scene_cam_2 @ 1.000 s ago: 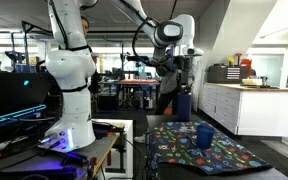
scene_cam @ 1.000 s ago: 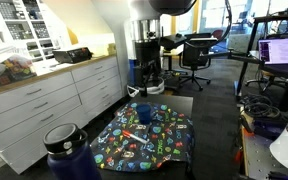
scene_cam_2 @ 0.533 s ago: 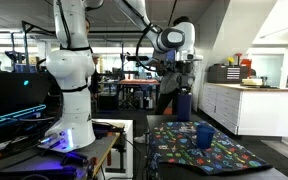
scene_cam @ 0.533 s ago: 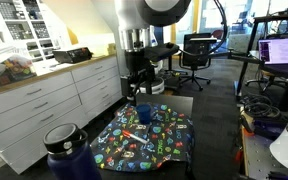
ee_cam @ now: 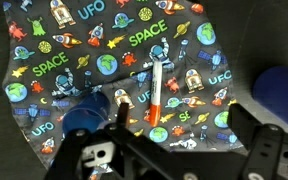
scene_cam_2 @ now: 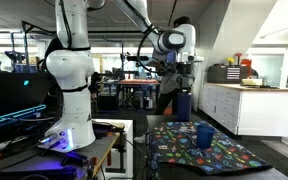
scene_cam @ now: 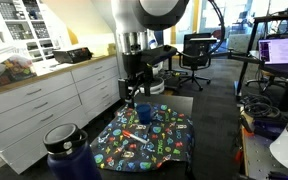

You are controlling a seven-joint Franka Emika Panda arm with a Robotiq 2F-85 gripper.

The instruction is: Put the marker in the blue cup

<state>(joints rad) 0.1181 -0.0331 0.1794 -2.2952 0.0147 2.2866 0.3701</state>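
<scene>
The marker (ee_cam: 156,95), white with an orange-red cap, lies flat on a space-patterned cloth (ee_cam: 74,40). The small blue cup (ee_cam: 84,116) stands upright on the cloth just beside it. In the wrist view my gripper (ee_cam: 189,140) is open and empty, its fingers hanging above the cloth near the marker's capped end. In both exterior views the gripper (scene_cam: 136,88) (scene_cam_2: 176,82) hangs well above the cup (scene_cam: 143,113) (scene_cam_2: 204,134). The marker shows as a small orange streak (scene_cam: 125,133) in an exterior view.
A large dark navy bottle with a lid (scene_cam: 69,152) (scene_cam_2: 182,105) stands at one end of the cloth (scene_cam: 154,140) and shows at the wrist view's edge (ee_cam: 284,95). White cabinets (scene_cam: 44,100) run along one side. My own white base (scene_cam_2: 69,75) stands nearby.
The arm has shifted sideways and come down a little over the cloth. The gripper has stayed open. The marker and cup have not moved.
</scene>
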